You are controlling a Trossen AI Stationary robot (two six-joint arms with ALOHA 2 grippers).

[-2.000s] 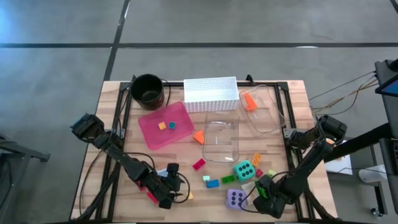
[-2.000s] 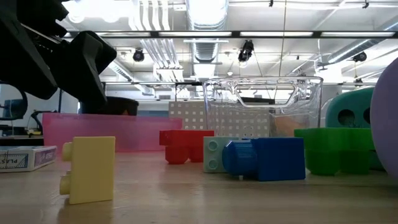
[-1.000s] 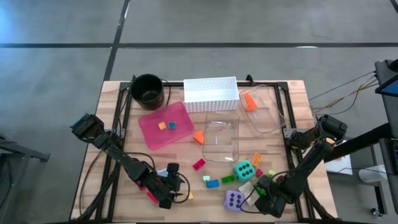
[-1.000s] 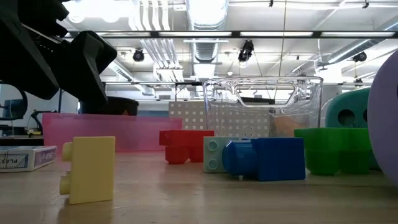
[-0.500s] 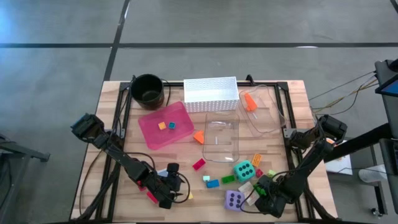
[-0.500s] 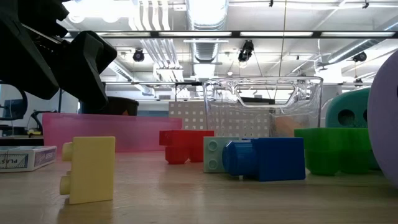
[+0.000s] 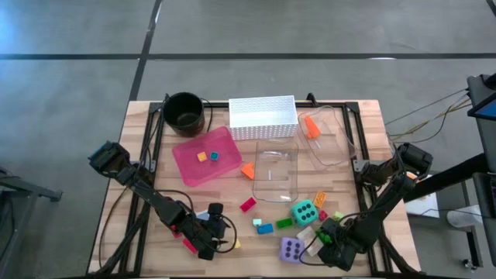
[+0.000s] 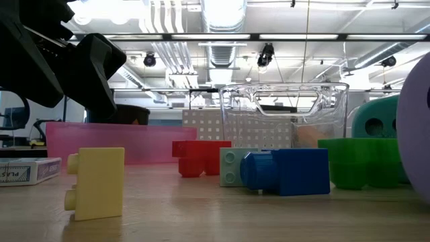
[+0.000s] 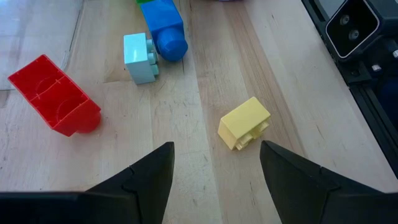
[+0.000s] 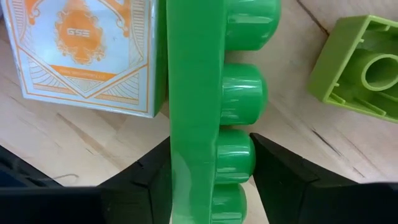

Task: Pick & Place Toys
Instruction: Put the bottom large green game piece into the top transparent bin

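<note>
At the table's near right corner, my right gripper [image 10: 211,180] grasps a long green brick [image 10: 208,93] between its fingers, with a white-and-orange card box [image 10: 87,53] touching the brick on one side and a lime brick [image 10: 357,71] lying apart on the other. My left gripper [image 9: 214,171] hovers at the near left with fingers parted and nothing held, above a yellow brick [image 9: 244,122], with a red brick [image 9: 55,96], a pale teal brick [image 9: 138,57] and a blue brick [image 9: 164,28] beyond. The teal die [image 7: 303,211] and purple die [image 7: 292,248] sit on the table [image 7: 139,155] beside the right gripper; two small bricks lie in the pink tray [image 7: 203,155].
</note>
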